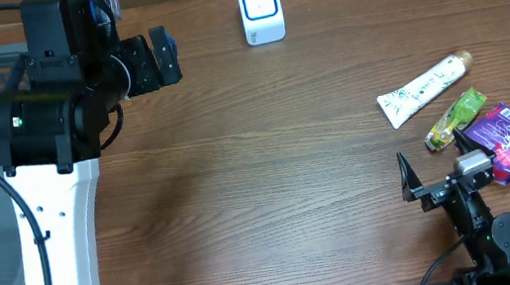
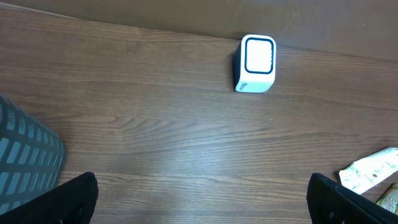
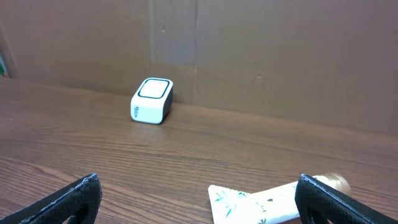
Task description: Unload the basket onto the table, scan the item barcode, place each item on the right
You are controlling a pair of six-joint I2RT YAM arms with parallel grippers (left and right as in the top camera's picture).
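Beyond my spread, empty left gripper [image 2: 202, 199] and right gripper [image 3: 199, 193] stands the scanner [image 1: 261, 9]. Print on the tube [image 1: 425, 89] is too small to read.

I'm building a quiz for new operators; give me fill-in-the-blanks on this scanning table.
The left gripper and right gripper are both ____.
The scanner has a white body and a ____ outline on its face.
The tube near the purple packet is mostly ____ in colour.
Missing words: open, blue, white.
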